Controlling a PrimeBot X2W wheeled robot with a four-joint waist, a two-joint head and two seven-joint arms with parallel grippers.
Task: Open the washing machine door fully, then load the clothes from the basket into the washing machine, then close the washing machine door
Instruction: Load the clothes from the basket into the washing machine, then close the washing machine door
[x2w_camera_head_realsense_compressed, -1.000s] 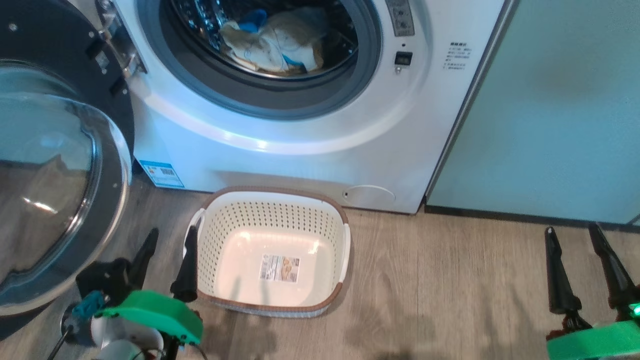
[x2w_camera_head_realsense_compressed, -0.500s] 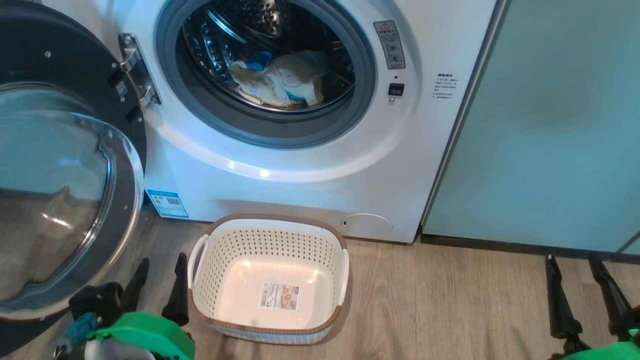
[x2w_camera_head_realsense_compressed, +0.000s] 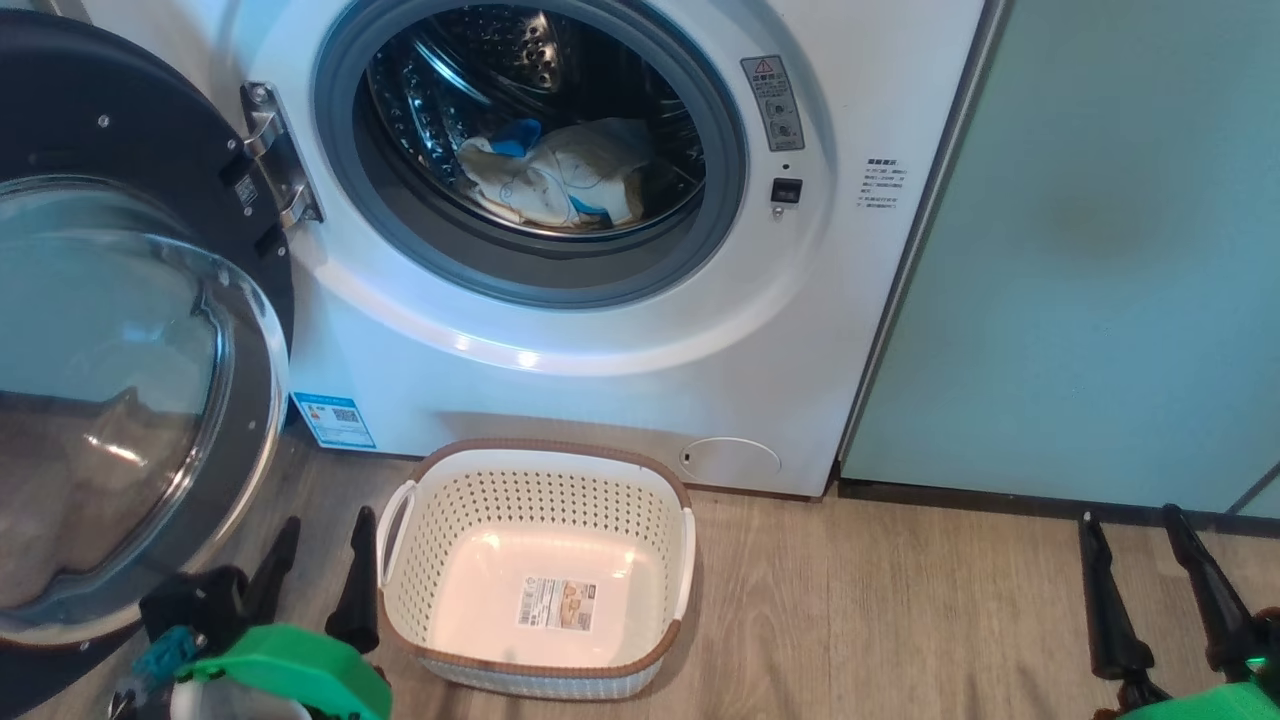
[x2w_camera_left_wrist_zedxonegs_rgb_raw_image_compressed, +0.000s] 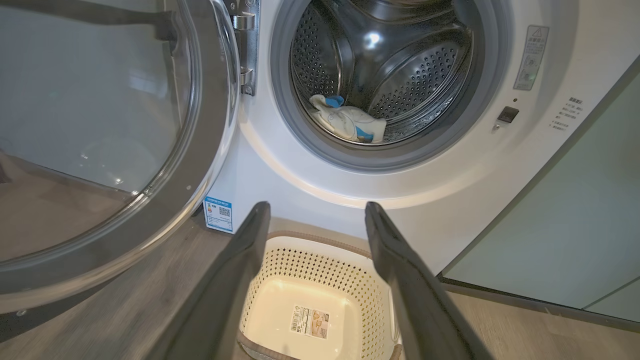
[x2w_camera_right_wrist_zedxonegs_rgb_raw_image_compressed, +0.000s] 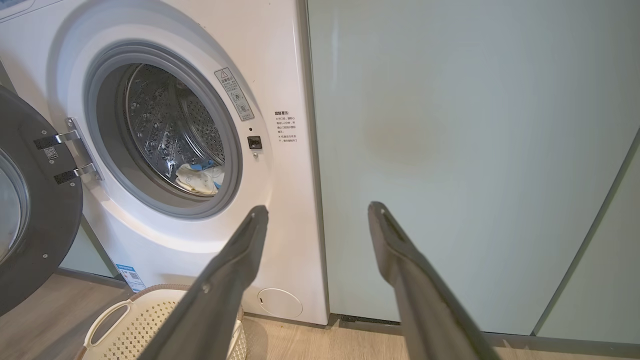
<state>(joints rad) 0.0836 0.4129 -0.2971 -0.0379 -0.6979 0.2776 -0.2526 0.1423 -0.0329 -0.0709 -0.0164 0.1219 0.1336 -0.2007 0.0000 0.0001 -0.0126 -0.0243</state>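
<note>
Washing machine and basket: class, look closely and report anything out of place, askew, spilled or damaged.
Nothing stands out. The clothes lie inside the washing machine, the basket sits upright and empty before it, and the washing machine door hangs wide open. No spill or damage shows.

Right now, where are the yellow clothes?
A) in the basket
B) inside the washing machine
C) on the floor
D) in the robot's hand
B: the clothes lie in a heap down in the drum of the washing machine, while the basket on the floor has just its label on the bottom.
</note>
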